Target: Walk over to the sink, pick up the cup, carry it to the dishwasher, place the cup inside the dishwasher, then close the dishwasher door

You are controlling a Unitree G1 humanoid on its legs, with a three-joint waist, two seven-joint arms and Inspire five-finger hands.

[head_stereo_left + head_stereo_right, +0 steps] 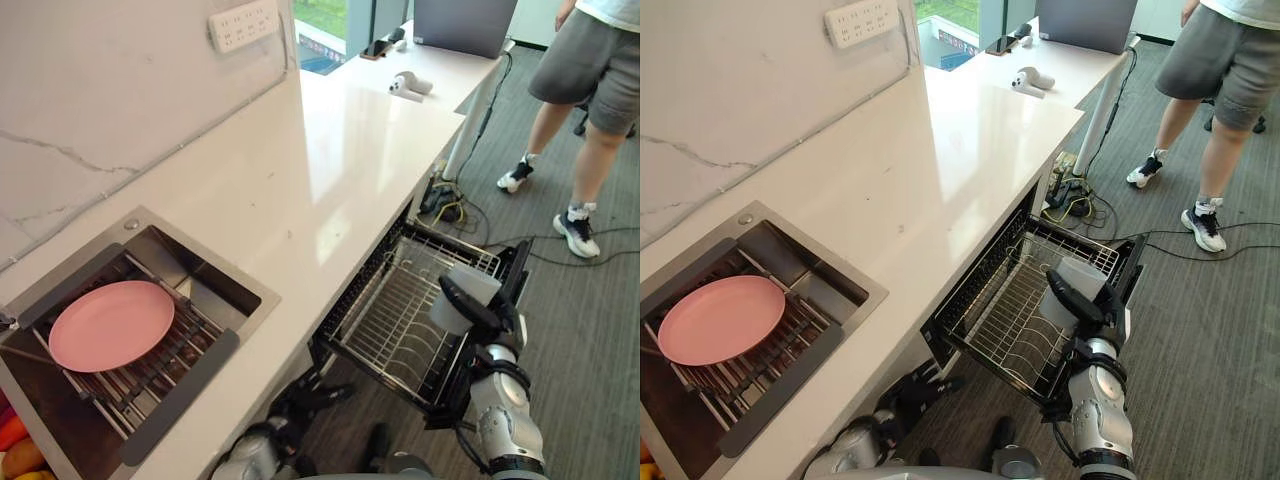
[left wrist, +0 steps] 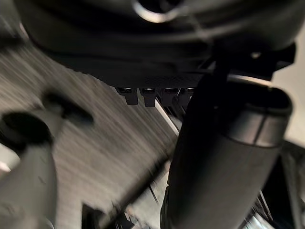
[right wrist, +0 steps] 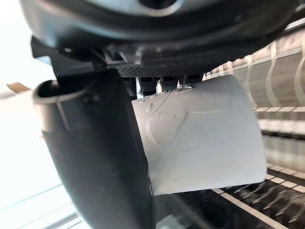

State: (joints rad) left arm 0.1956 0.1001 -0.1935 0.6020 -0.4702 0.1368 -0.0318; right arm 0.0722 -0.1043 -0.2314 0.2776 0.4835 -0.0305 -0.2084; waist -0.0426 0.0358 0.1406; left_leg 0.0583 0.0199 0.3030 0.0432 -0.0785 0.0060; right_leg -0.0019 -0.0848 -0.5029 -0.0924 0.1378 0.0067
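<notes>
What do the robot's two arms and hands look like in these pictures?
The right arm is silver-grey, built of rounded segments with dark rings between them. The right hand is dark, with a thick rounded thumb. The left hand is dark too, on a silver-grey left arm.

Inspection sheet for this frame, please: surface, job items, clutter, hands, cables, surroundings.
Surface: white counter with an inset sink.
Job's things: cup held above the pulled-out dishwasher rack, not yet set down.
Clutter: pink plate on the sink's rack; small white device at the counter's far end.
Hands: right hand curled round the cup; left hand low by the counter front.
Cables: tangle on the floor by the desk leg.
Surroundings: person standing nearby; power strip on the wall; laptop on the far desk.
</notes>
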